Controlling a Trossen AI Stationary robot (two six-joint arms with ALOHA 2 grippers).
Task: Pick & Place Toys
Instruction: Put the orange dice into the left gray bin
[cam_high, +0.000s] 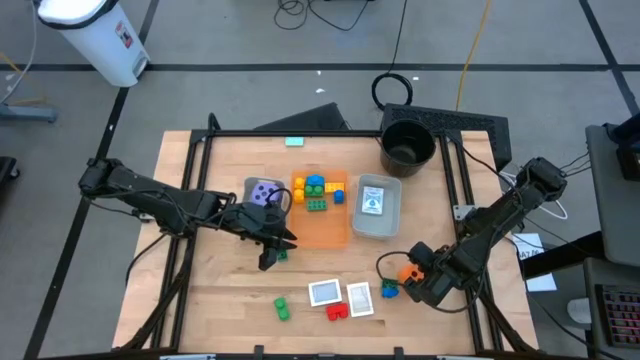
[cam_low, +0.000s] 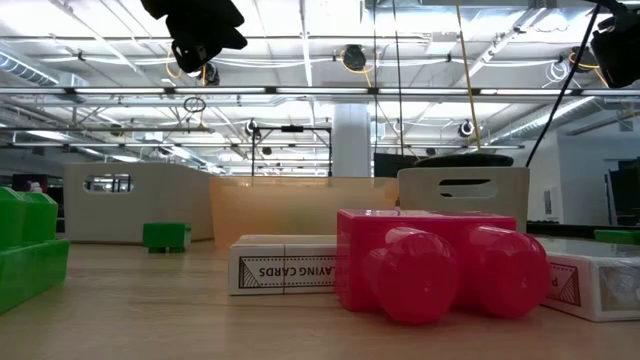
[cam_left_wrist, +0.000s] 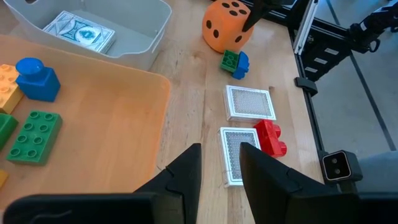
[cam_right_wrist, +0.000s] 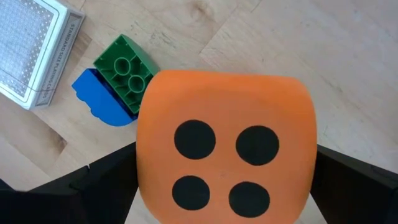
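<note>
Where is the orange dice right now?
The orange dice sits between the right gripper's open fingers near the table's front right, beside a green-and-blue brick and the cards.

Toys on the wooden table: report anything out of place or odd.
Nothing is spilled or damaged. Several toys lie loose outside the trays: a green plastic brick, a red plastic brick between two flat whitish card packs, and a small green-and-blue brick pair. The right pincer straddles the orange spotted die.
</note>
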